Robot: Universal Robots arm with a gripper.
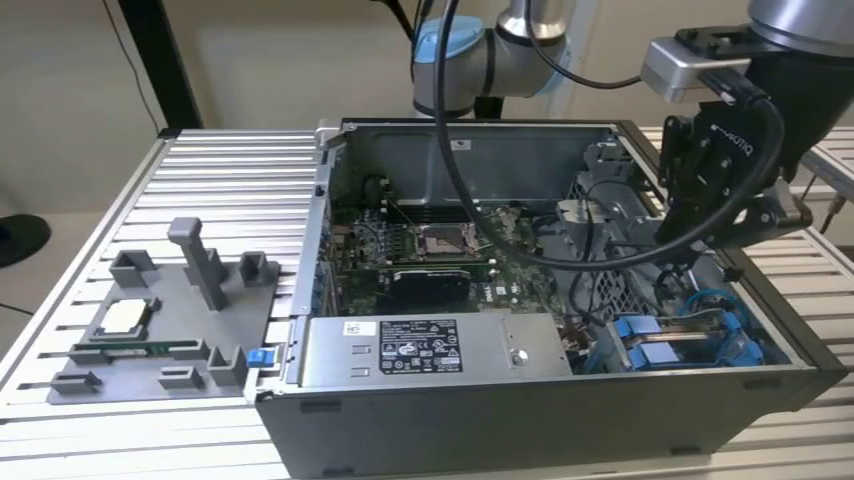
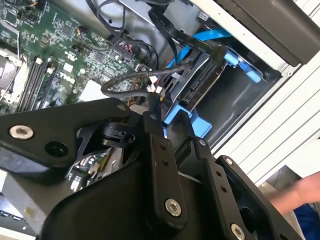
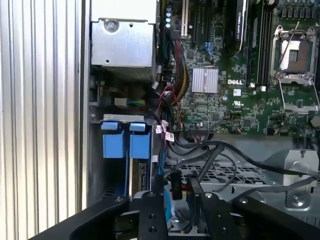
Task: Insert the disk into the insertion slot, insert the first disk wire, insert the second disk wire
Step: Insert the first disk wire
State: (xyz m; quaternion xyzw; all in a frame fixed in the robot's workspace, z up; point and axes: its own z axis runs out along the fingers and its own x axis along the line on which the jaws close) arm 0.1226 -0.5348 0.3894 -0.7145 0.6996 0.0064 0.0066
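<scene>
The disk [image 2: 199,86], clipped in its blue carrier, sits in the insertion slot [image 2: 235,95] at the near corner of the open computer case [image 1: 534,420], on the exterior view's right. The gripper [image 2: 169,107] hangs just above it, and a looped black wire [image 2: 122,80] ends at its tip. It is open, not clamped on that wire. Toward the exterior view's left lies the power-supply box [image 1: 427,350], with the motherboard [image 1: 427,255] beyond it. A grey tray of fixtures [image 1: 147,320] rests on the ribbed table [image 1: 227,170], far left.

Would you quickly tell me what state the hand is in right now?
Hand: open; it hangs close to black wires.
</scene>
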